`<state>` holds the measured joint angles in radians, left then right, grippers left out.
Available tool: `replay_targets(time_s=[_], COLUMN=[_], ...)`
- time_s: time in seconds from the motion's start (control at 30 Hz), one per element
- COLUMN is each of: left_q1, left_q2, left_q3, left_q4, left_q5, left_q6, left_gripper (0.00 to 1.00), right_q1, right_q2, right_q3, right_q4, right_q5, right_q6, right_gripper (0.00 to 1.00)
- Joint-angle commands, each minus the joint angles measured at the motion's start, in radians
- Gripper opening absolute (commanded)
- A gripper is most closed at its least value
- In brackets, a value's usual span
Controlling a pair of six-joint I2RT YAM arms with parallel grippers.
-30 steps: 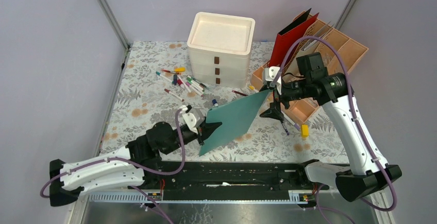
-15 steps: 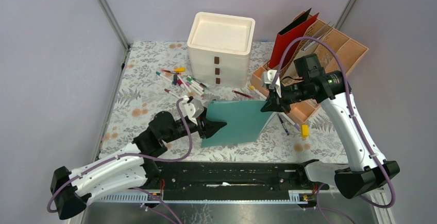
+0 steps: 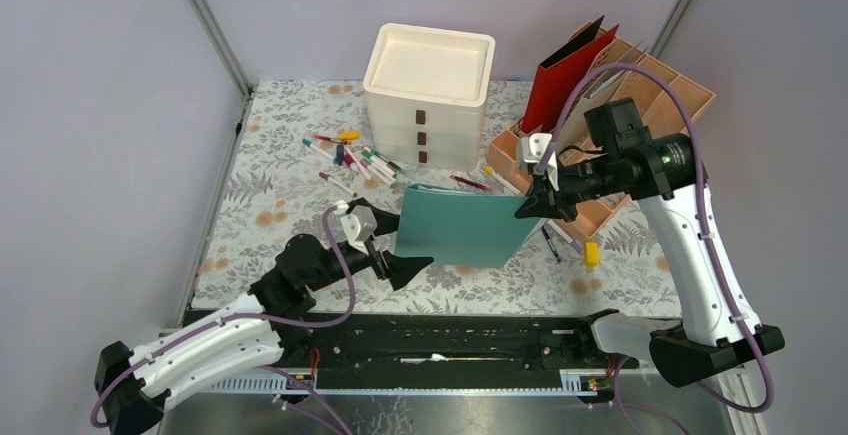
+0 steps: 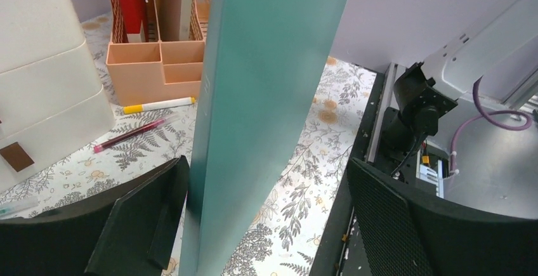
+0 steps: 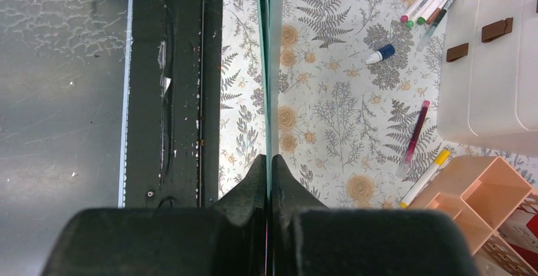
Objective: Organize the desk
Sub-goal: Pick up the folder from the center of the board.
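Note:
A teal folder [image 3: 465, 227] hangs upright over the middle of the desk [image 3: 270, 205]. My right gripper [image 3: 532, 207] is shut on its upper right corner; in the right wrist view the folder [image 5: 269, 66] runs edge-on out of the closed gripper [image 5: 268, 162]. My left gripper [image 3: 400, 265] stands open at the folder's lower left end. In the left wrist view the folder [image 4: 266, 98] stands between the spread fingers [image 4: 146, 219], close to the left one and well apart from the right one.
Several pens [image 3: 360, 160] lie scattered in front of a cream drawer unit [image 3: 430, 85]. A peach file organizer [image 3: 620, 85] holding a red folder [image 3: 565, 80] stands at the back right. More pens [image 5: 419, 181] and a yellow marker [image 3: 591, 253] lie near it.
My right gripper shut on the folder's corner and raised it a little to the right. My left gripper let go, opened wide and stayed at the folder.

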<state>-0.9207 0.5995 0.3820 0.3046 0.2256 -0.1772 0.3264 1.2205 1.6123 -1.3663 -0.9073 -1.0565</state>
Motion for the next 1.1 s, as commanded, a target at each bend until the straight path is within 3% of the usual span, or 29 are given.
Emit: replay_targets(time_s=[0.0, 0.07, 0.3, 0.53, 0.67, 0.77, 0.8, 0.83, 0.9, 0.97, 1.03, 1.07], left_q1=[0.006, 0.008, 0.009, 0.011, 0.015, 0.022, 0.024, 0.025, 0.026, 0.028, 0.028, 0.028], left_q2=[0.06, 0.109, 0.269, 0.327, 0.373, 0.404, 0.403, 0.397, 0.368, 0.325, 0.272, 0.24], left_q3=[0.038, 0.073, 0.192, 0.259, 0.297, 0.319, 0.318, 0.313, 0.293, 0.265, 0.226, 0.204], left_q4=[0.054, 0.041, -0.034, -0.06, -0.086, -0.107, -0.103, -0.095, -0.063, -0.037, -0.024, -0.025], left_q5=[0.055, 0.092, 0.26, 0.311, 0.382, 0.397, 0.383, 0.373, 0.35, 0.313, 0.253, 0.213], left_q6=[0.07, 0.11, 0.247, 0.294, 0.288, 0.255, 0.23, 0.204, 0.149, 0.092, 0.049, 0.031], left_gripper=[0.99, 0.95, 0.68, 0.62, 0.38, 0.02, 0.0, 0.0, 0.0, 0.0, 0.0, 0.0], right_q1=[0.003, 0.003, 0.003, 0.004, 0.004, 0.004, 0.003, 0.003, 0.003, 0.003, 0.003, 0.002], right_q2=[0.039, 0.048, 0.047, 0.042, 0.038, 0.036, 0.036, 0.037, 0.039, 0.022, -0.02, -0.045], right_q3=[0.073, 0.083, 0.091, 0.068, 0.071, 0.075, 0.075, 0.076, 0.078, 0.061, 0.021, -0.001], right_q4=[-0.09, -0.106, -0.117, -0.117, -0.117, -0.116, -0.116, -0.116, -0.106, -0.043, 0.128, 0.211], right_q5=[-0.015, 0.005, 0.064, 0.089, 0.096, 0.1, 0.102, 0.105, 0.113, 0.131, 0.184, 0.231], right_q6=[-0.039, -0.044, -0.036, -0.041, -0.041, -0.034, -0.029, -0.02, 0.016, 0.106, 0.253, 0.345], right_gripper=[0.0, 0.0, 0.0, 0.0, 0.0, 0.0, 0.0, 0.05, 0.25, 0.61, 0.9, 0.98])
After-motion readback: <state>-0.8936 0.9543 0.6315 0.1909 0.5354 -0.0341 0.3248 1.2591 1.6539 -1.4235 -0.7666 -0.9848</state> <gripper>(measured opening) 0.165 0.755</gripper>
